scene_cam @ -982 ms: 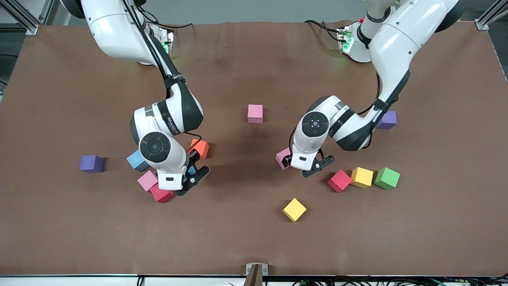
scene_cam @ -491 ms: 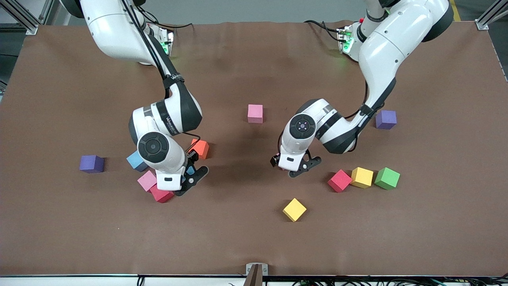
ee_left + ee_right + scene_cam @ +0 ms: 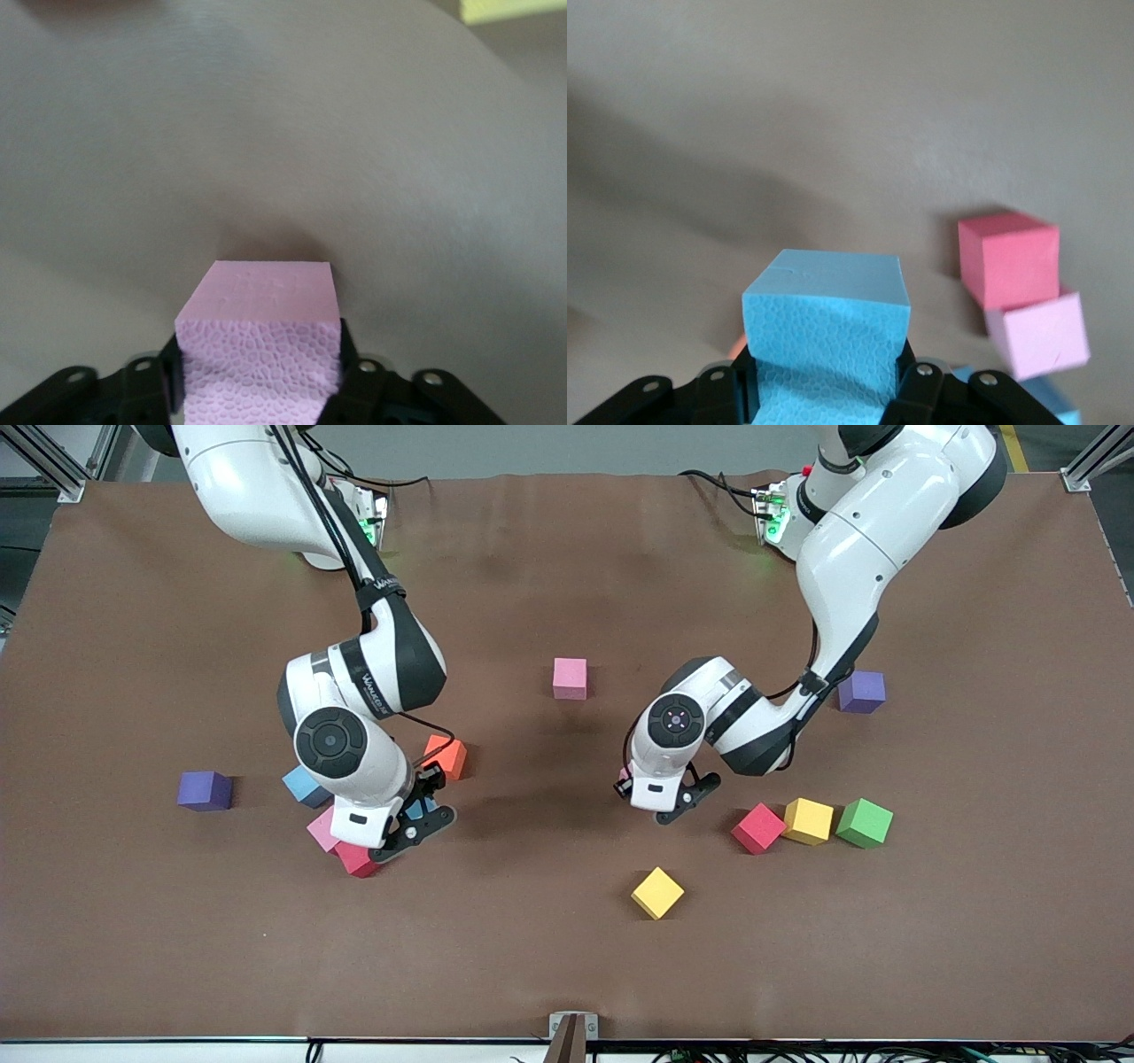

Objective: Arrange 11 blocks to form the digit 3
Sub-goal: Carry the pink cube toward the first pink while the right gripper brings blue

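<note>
My left gripper (image 3: 641, 797) is closing on a pink block (image 3: 261, 328), low over the middle of the table; only a sliver of that pink block (image 3: 624, 774) shows under the hand. My right gripper (image 3: 409, 817) is shut on a light blue block (image 3: 828, 310), held above a red block (image 3: 356, 859) and a pink block (image 3: 319, 828). Another light blue block (image 3: 301, 786) and an orange block (image 3: 447, 755) lie close by. A red block (image 3: 758, 828), a yellow block (image 3: 808, 820) and a green block (image 3: 864, 823) form a row. The blocks lie scattered; no digit 3 shows.
A lone pink block (image 3: 570, 677) sits mid-table toward the bases, and a yellow block (image 3: 657, 892) lies nearer the front camera. Two purple cubes lie apart: one (image 3: 205, 790) toward the right arm's end, the other purple cube (image 3: 861, 692) beside the left arm.
My left gripper slid over the pink block that lay beside it and began to close on it. My right gripper, still holding the light blue block, stayed in about the same place.
</note>
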